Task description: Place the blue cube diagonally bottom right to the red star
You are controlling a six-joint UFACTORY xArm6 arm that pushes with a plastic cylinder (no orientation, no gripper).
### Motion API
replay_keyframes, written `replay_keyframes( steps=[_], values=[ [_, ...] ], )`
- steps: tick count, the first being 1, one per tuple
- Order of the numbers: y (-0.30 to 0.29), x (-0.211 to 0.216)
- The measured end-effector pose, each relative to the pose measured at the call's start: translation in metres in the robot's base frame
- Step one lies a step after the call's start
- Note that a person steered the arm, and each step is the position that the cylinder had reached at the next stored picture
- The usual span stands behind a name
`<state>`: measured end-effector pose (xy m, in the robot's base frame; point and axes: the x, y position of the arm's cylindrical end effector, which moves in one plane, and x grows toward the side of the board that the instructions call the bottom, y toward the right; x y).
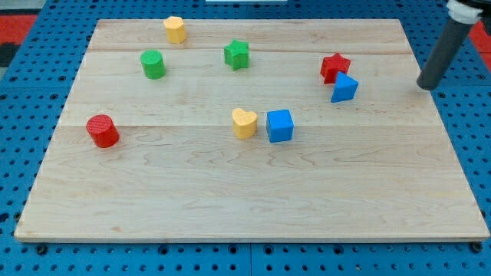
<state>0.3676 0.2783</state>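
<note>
The blue cube (280, 126) sits near the board's middle, just right of a yellow heart (244, 123). The red star (334, 67) is at the upper right of the board. A second blue block (344, 88), wedge-like in shape, touches the star's lower right side. My tip (426, 85) is at the board's right edge, well to the right of the red star and the wedge-like blue block, and far up and right of the blue cube. It touches no block.
A yellow block (175, 29) lies at the top, a green cylinder (153, 64) at upper left, a green star (237, 54) at top centre, and a red cylinder (102, 131) at the left. The wooden board (230, 199) rests on a blue pegboard.
</note>
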Motion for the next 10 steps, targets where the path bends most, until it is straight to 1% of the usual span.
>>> replay_keyframes(
  steps=[2, 3, 5, 6, 7, 8, 9, 10],
  values=[
    [-0.053, 0.011],
    [-0.06, 0.017],
    [-0.003, 0.02],
    [0.014, 0.061],
    [-0.007, 0.133],
    [-0.112, 0.193],
    [-0.245, 0.212],
    [-0.299, 0.174]
  ],
)
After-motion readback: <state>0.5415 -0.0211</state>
